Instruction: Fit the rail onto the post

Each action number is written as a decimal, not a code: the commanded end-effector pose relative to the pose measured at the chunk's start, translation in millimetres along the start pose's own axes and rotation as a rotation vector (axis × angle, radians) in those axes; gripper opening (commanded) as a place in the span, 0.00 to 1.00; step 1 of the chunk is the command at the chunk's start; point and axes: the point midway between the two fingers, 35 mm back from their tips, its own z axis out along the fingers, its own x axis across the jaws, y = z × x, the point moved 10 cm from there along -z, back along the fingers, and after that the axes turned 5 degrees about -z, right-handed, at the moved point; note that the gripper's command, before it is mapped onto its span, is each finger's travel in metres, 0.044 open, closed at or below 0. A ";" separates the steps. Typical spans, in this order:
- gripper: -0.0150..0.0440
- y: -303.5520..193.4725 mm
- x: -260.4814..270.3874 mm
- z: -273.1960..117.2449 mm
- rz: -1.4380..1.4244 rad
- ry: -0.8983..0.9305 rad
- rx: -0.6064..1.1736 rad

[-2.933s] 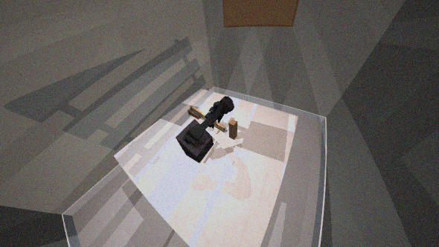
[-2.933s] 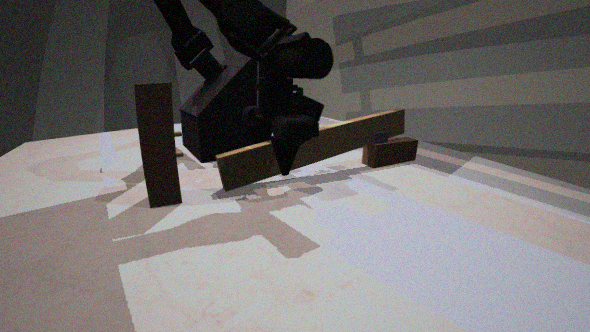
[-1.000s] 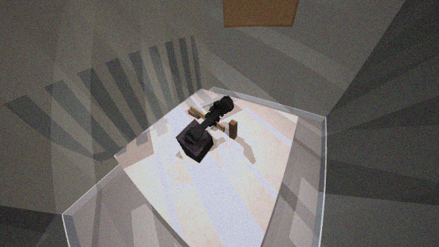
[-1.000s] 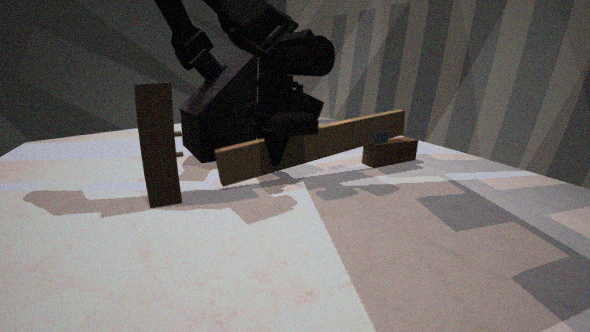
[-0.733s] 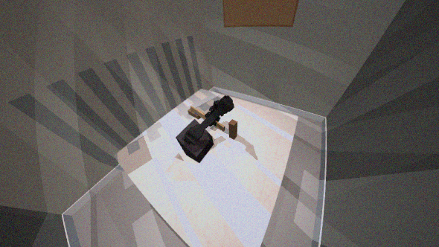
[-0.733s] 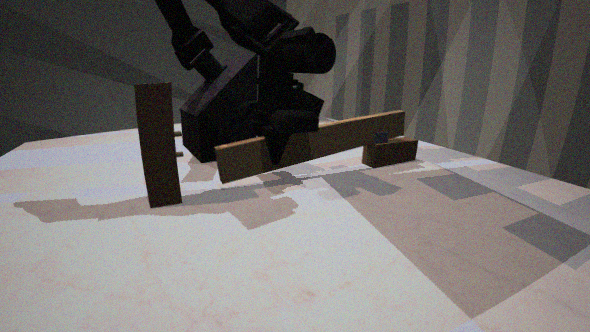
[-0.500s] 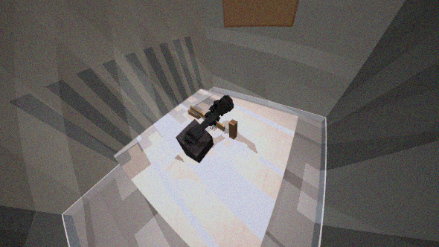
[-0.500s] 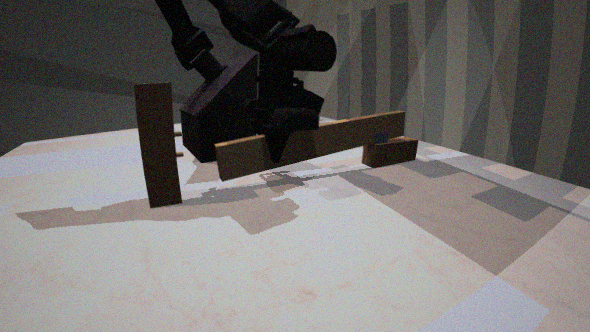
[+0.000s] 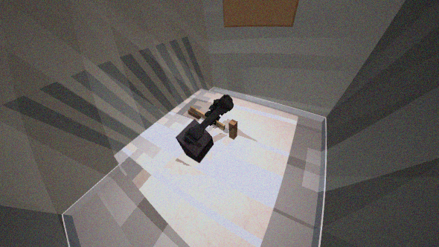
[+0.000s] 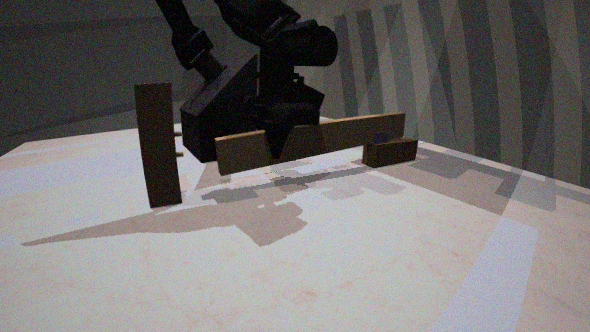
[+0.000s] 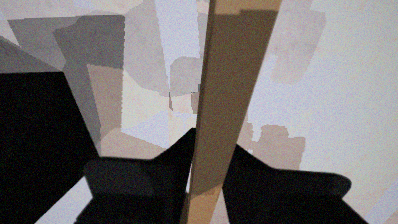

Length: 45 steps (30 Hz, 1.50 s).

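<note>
The wooden rail (image 9: 220, 125) (image 10: 340, 132) (image 11: 230, 75) is held by my gripper (image 10: 276, 150) (image 11: 204, 132), shut on it nearer its near end. In the exterior view the near end hangs a little above the table and the rail slopes, far end higher. The far end is at the bracket on the low footboard block (image 9: 194, 114) (image 10: 392, 152); how it seats is partly hidden. The post (image 9: 233, 131) (image 10: 157, 145) stands upright, with an upper peg (image 10: 178, 134) and a lower peg (image 10: 179, 154) pointing at the rail's near end. A gap separates the peg tips from the rail. The end holes are not visible.
The arm's dark base block (image 9: 194, 143) (image 10: 220, 112) stands beside the rail, behind it in the exterior view. The pale table (image 9: 231, 178) (image 10: 300, 280) carries patchy shadows. Clear low walls show around the table in the top view.
</note>
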 end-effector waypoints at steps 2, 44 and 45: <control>0.25 1.2 -2.1 -8.8 0.000 -0.019 -0.010; 0.25 1.1 -1.4 -27.7 0.001 -0.019 -0.011; 0.25 1.1 -1.4 -27.2 0.001 -0.019 -0.011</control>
